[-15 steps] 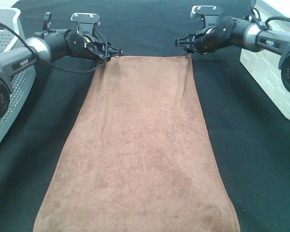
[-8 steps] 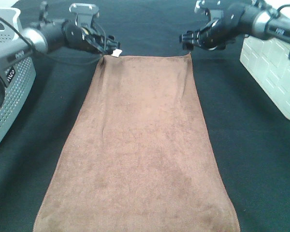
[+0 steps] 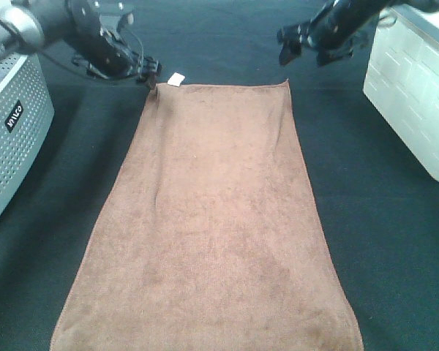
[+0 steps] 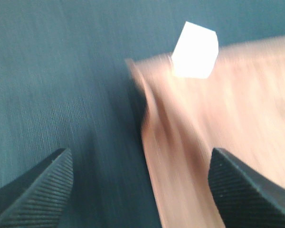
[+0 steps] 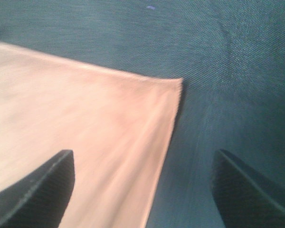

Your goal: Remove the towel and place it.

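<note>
The brown towel (image 3: 212, 219) lies flat and spread lengthwise on the black table. Its small white tag (image 3: 177, 78) sticks out at the far left corner. My left gripper (image 3: 150, 73) is open and empty, just left of and above that corner. In the left wrist view the towel corner (image 4: 190, 128) and the tag (image 4: 194, 50) lie between the open fingertips. My right gripper (image 3: 298, 44) is open and empty, raised beyond the far right corner. The right wrist view shows that corner (image 5: 173, 85) below the open fingers.
A grey perforated basket (image 3: 11, 131) stands at the left edge of the table. A white basket (image 3: 417, 95) stands at the right. Black cloth (image 3: 380, 241) covers the table around the towel.
Both grippers have let go of the towel's far corners and drawn up and back, the left one leftward, the right one rightward. The white tag has come into view. The towel lies still.
</note>
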Robot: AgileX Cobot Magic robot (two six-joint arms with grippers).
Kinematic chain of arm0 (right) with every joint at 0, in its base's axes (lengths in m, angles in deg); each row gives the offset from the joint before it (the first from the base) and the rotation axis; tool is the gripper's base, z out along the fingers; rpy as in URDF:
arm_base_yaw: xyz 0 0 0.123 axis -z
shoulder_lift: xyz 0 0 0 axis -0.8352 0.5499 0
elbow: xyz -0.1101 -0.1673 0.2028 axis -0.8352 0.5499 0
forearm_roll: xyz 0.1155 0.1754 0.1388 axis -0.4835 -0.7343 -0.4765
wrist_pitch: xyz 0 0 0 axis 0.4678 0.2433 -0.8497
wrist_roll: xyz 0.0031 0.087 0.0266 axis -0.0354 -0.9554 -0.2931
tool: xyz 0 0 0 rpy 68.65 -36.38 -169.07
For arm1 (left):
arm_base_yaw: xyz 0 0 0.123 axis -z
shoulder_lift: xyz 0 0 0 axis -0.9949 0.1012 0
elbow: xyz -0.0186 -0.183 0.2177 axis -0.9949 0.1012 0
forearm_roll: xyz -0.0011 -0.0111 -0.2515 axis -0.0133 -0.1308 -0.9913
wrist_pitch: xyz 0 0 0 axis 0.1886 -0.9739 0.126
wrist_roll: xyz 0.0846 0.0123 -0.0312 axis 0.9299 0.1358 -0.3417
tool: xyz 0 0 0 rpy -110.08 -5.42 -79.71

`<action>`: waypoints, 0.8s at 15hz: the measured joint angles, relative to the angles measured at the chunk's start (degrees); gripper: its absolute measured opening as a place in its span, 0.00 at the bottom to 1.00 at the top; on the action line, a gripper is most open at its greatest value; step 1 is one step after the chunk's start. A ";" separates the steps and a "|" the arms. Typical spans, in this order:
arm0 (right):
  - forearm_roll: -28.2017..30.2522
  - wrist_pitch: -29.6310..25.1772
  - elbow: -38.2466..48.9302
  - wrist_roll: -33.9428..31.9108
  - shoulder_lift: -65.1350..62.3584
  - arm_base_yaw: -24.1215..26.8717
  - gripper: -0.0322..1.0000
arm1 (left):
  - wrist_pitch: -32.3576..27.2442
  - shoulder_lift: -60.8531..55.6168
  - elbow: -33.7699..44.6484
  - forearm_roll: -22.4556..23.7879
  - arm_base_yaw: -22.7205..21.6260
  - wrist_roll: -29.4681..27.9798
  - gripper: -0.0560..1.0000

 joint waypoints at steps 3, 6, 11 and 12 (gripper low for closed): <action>0.06 -7.96 0.00 -3.04 -8.71 0.00 0.76 | -9.91 -9.22 0.00 0.23 0.00 -0.97 0.85; 2.35 -14.84 0.00 -5.27 -17.30 0.23 0.76 | -20.86 -16.50 -0.06 1.95 -2.64 -2.86 0.86; 5.27 -22.17 0.29 -8.65 -27.90 1.20 0.76 | -23.66 -25.04 0.00 3.95 -11.52 -2.64 0.86; 4.87 -22.23 3.67 -9.17 -32.20 1.26 0.76 | -23.61 -29.34 3.15 3.32 -13.29 -2.58 0.86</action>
